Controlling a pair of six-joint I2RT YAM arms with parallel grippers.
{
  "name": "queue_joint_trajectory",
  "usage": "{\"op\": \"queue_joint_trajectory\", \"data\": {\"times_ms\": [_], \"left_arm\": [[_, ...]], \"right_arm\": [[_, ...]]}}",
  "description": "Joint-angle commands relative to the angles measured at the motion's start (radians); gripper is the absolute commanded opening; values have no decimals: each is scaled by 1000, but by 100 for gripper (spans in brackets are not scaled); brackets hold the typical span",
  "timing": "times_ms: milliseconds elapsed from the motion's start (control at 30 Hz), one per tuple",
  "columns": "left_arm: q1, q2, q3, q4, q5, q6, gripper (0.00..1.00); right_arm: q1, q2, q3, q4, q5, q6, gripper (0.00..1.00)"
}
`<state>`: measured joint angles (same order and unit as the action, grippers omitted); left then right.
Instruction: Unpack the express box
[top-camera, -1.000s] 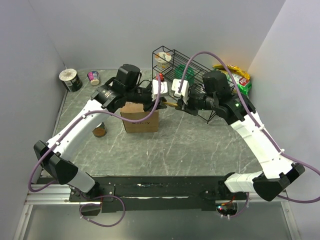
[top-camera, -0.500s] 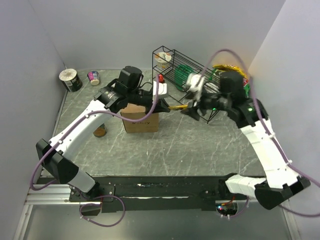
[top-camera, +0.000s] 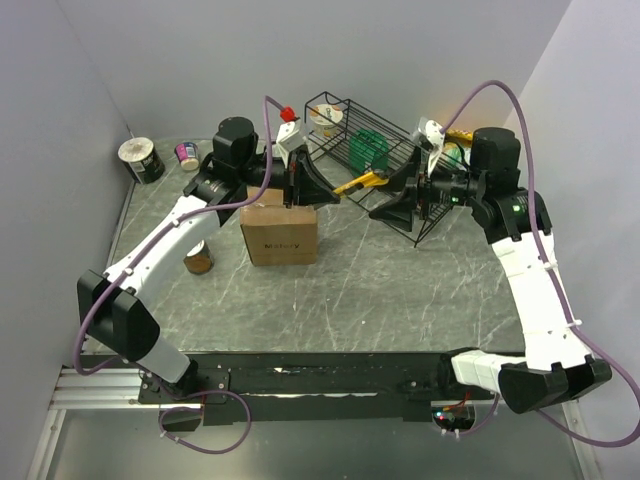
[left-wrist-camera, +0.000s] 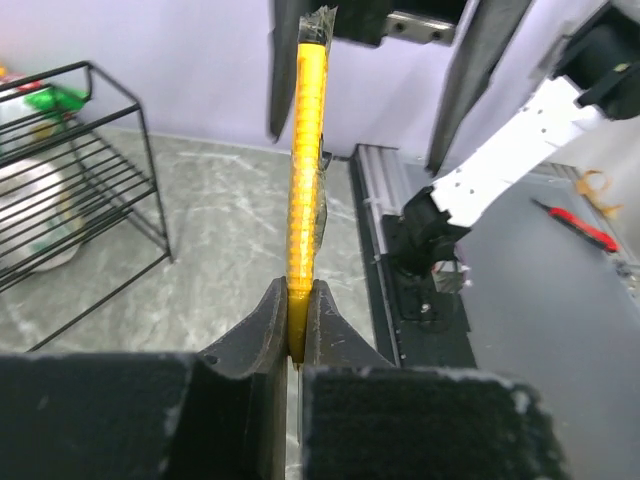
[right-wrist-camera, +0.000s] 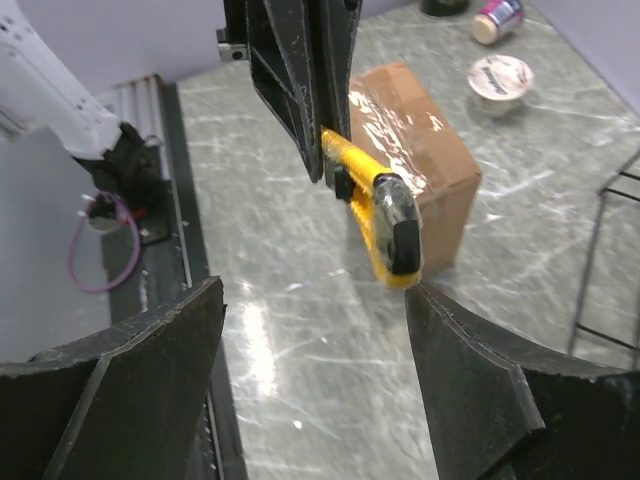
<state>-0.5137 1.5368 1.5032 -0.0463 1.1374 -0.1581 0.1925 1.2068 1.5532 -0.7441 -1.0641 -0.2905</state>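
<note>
We see the brown corrugated cardboard express box standing on the grey marbled counter, its top flaps closed under glossy clear tape and dark lettering on its near side. Everything else we place from this box.

The left gripper hangs just past the box's far right corner, higher than its top. Its two black fingers are pressed together on one end of a yellow-and-black utility knife. The left wrist view shows the yellow handle pinched edge-on in that gripper. The knife reaches away from the box to the right, off the counter.

Further right of the box, the right gripper faces the knife's free end with its fingers spread wide. In its own view the knife sits between and beyond the two open fingers of the gripper, touching neither, with the box behind it.

Behind the box and to its right stands a black wire rack. Just left of the box sits a small brown-topped jar. Well off to the far left of the box, in the corner, are a large dark can with a pale lid and a small can.
</note>
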Motion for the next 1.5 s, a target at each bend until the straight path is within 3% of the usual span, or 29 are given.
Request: {"op": "queue_joint_trajectory", "data": {"times_ms": [0,233,567,1033,1133,1267,1300,1333,1367,1400,1433,1467], "left_arm": [[-8,14,-5,146,78,-123,1],[-8,28,6,129,87,-113,1],[-12,32,12,108,85,-93,1],[-20,51,25,92,85,-75,1],[-20,52,26,92,85,-75,1],[-20,56,35,77,68,-55,1],[-19,57,40,48,56,-40,1],[-17,57,48,-2,6,10,8],[-8,51,58,-35,-37,38,25],[3,31,61,-99,-77,63,51],[17,19,63,-125,-164,116,59],[56,3,66,-162,-201,146,64]], "right_arm": [[1,6,-7,137,-54,93,79],[12,28,-33,302,-86,220,77],[65,62,-38,284,-71,175,71],[104,92,-16,261,-82,145,47],[107,97,-16,255,-86,137,37],[116,102,-22,223,-79,106,0],[116,100,-27,224,-70,114,0],[116,99,-30,224,-1,125,0],[116,93,-30,223,66,138,0],[116,86,-28,226,144,172,0],[117,80,-30,230,332,183,0],[119,59,-31,235,407,188,0]]}}
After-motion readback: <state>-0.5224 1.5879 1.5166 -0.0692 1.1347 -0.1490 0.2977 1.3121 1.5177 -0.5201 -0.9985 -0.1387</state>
